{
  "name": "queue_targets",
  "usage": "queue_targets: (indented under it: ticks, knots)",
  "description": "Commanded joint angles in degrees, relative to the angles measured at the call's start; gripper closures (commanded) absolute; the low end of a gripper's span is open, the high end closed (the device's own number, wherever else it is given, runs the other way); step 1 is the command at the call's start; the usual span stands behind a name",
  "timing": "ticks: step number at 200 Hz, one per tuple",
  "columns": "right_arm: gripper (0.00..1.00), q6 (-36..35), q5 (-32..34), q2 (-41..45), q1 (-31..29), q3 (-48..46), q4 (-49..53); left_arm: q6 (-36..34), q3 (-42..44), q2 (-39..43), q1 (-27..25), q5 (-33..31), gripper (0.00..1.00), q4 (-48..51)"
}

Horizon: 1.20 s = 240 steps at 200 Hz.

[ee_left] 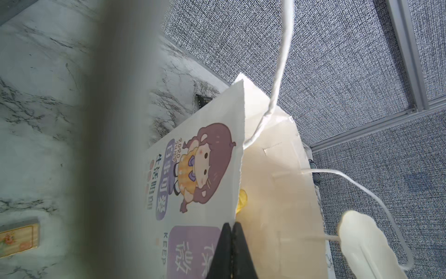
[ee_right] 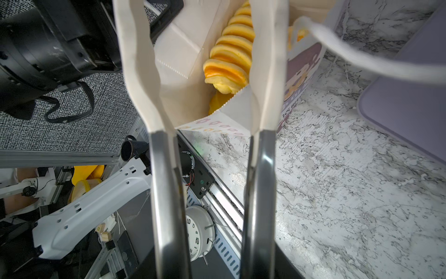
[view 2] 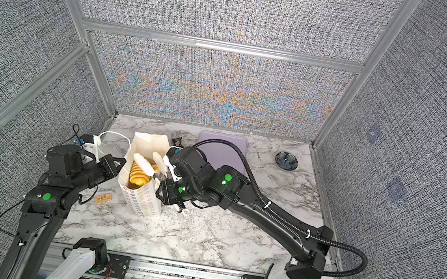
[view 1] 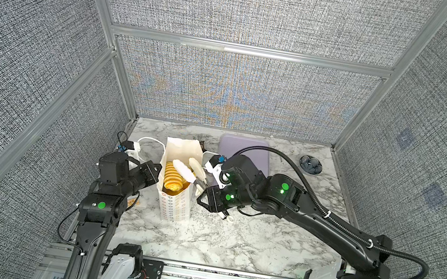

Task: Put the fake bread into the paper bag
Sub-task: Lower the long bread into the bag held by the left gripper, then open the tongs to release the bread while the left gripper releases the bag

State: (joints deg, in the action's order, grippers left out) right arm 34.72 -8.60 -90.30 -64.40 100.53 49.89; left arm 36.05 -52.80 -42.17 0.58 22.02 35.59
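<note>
- The right gripper point(view 1: 201, 193) is clamped on the steel handles of a pair of white-padded metal tongs point(view 1: 185, 170). The tong arms stand apart, with nothing between their pads point(ee_right: 140, 60).
- The ridged golden-yellow toy pastry point(view 1: 172, 176), a piece of the fake bread, lies inside the tall white paper bag with ring-flower prints point(view 1: 175, 208). More yellow bread shows beneath it in the right wrist view.
- In both top views the pastry lies at about 10 o'clock from the right gripper, just under the tong tips, which hang over the bag mouth. Its long axis runs roughly 12 to 6, across the line of the tongs.
- The left gripper point(view 1: 158, 168) sits at 9 o'clock of the bag mouth, its black fingers point(ee_left: 229, 248) pinched tight on the paper rim.
- The right arm is the nearer one. Its way out looks to be up and towards 4 o'clock, and the white cord handle point(ee_right: 362, 60) beside one tong arm could snag.
- The flat lavender tray point(view 1: 245, 146), at 1 o'clock from the bag, shows no bread on its visible part.
</note>
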Motion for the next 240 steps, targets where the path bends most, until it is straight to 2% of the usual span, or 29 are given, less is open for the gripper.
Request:
queue_targets:
  ticks: [1,49,62,113,129,158,164,240]
  knots:
    - [0.54,-0.35,0.44,0.22,-0.02,0.7,-0.93,-0.37,-0.33,-0.01,0.12,0.24,1.0,-1.14]
    - [0.55,-0.7,0.42,0.38,-0.04,1.2,-1.19,-0.63,-0.74,0.16,0.08,-0.11,1.0,-0.42]
    - [0.54,-0.9,0.43,0.39,0.01,1.41,-1.19,-0.72,-0.82,0.34,0.08,-0.29,0.97,-0.08]
    - [0.55,-1.74,0.44,0.31,0.07,2.46,-0.84,-1.2,-1.73,0.88,0.07,-1.38,0.38,1.53]
    - [0.54,-1.96,0.68,0.43,0.07,2.57,-0.75,-1.55,-2.3,1.02,0.1,-2.16,0.26,2.46]
    - [0.54,-2.24,0.94,0.79,0.24,2.39,-0.67,-2.16,-3.69,1.08,0.12,-3.97,0.09,4.78]
    - [0.54,-2.32,0.95,0.87,0.24,2.32,-0.67,-2.34,-3.88,1.15,0.11,-4.38,0.02,5.23]
    - [0.55,-3.22,1.73,3.33,1.69,0.9,-0.49,-4.65,-8.02,2.35,0.07,-5.88,0.02,9.89]
